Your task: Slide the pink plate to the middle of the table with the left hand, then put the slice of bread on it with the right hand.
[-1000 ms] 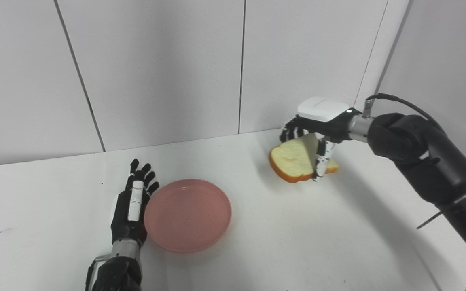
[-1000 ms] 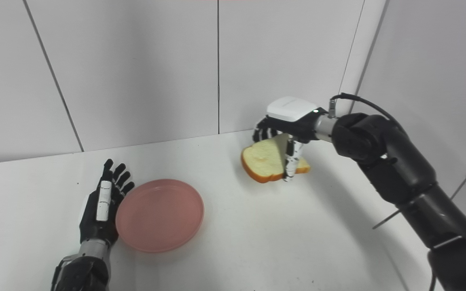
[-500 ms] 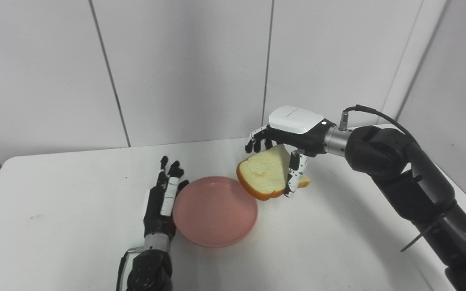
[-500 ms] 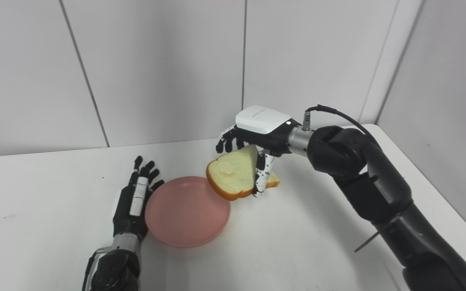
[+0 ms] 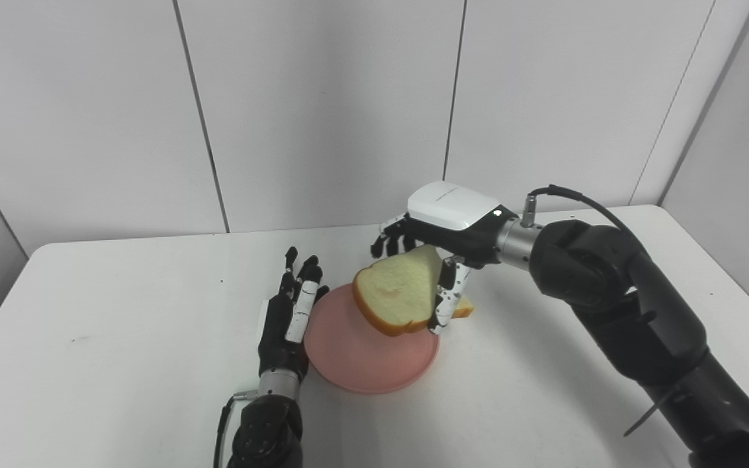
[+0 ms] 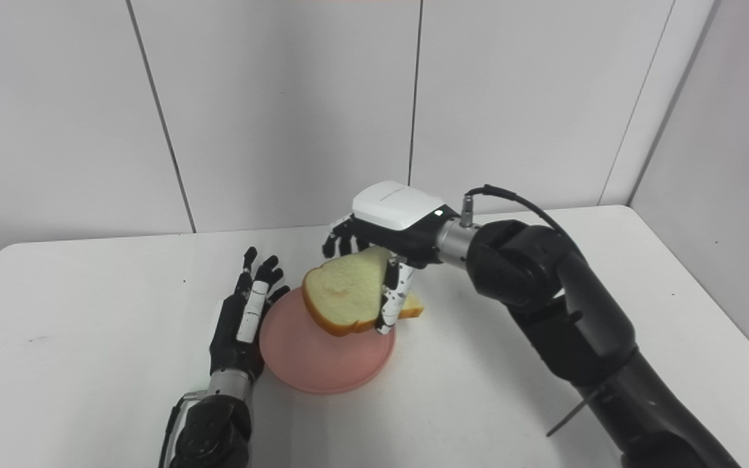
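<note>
The table (image 5: 121, 364) carries the plate (image 5: 374, 364) near its middle. The right hand (image 5: 443, 227) holds the bread (image 5: 397, 296) tilted above the plate's far part, fingers and thumb pinching it. The left hand (image 5: 287, 318) lies flat against the plate's left edge, fingers extended, slightly spread.

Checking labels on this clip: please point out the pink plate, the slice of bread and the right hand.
pink plate (image 5: 374, 367), left eye view, bare near part.
slice of bread (image 5: 397, 296), left eye view, pale face.
right hand (image 6: 391, 224), right eye view, white back cover.
</note>
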Controlling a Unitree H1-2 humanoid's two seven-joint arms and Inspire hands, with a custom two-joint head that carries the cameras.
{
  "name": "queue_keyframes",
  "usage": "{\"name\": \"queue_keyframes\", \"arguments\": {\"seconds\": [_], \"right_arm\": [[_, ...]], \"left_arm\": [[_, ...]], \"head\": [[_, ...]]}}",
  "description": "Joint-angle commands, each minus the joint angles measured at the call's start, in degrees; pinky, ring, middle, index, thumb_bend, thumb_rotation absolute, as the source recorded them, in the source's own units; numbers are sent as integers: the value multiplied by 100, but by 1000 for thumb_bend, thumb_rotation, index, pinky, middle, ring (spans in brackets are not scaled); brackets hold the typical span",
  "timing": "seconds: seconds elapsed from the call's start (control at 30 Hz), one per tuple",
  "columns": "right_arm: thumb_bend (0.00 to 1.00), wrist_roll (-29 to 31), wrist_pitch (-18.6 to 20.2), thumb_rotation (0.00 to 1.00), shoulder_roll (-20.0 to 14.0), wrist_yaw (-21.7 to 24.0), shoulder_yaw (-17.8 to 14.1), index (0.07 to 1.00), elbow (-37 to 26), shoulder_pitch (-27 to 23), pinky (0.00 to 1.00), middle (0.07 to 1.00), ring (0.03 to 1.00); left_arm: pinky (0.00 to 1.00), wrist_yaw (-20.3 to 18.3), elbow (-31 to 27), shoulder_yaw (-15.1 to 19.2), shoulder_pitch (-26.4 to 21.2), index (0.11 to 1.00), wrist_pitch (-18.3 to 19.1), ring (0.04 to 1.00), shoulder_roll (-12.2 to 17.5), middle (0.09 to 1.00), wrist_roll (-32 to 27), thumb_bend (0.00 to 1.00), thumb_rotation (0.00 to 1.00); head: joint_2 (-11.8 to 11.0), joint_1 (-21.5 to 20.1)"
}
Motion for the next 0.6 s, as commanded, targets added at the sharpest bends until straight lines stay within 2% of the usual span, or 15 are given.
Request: {"name": "queue_keyframes", "arguments": {"seconds": [0.0, 0.17, 0.4, 0.57], "right_arm": [[891, -140, 188, 187, 45, -59, -16, 668, -136, -213, 480, 639, 563], [896, -281, 228, 201, 272, -122, 74, 665, 56, -273, 486, 646, 563], [898, -651, 393, 210, 558, -150, 186, 670, 383, -286, 523, 693, 613], [907, -1205, 629, 254, 771, -311, 333, 676, 709, -254, 521, 724, 636]], "left_arm": [[841, 71, 402, -10, 267, 1000, 115, 918, -96, 924, -7, 923, 754], [841, 95, 421, -17, 273, 1000, 98, 922, -131, 928, -1, 921, 758], [840, 173, 307, -11, 337, 1000, 137, 916, -164, 929, 26, 921, 754], [827, 202, 268, -31, 358, 1000, 187, 915, -160, 928, 42, 930, 761]], "head": [[2, 16], [24, 147], [49, 206], [56, 236]]}}
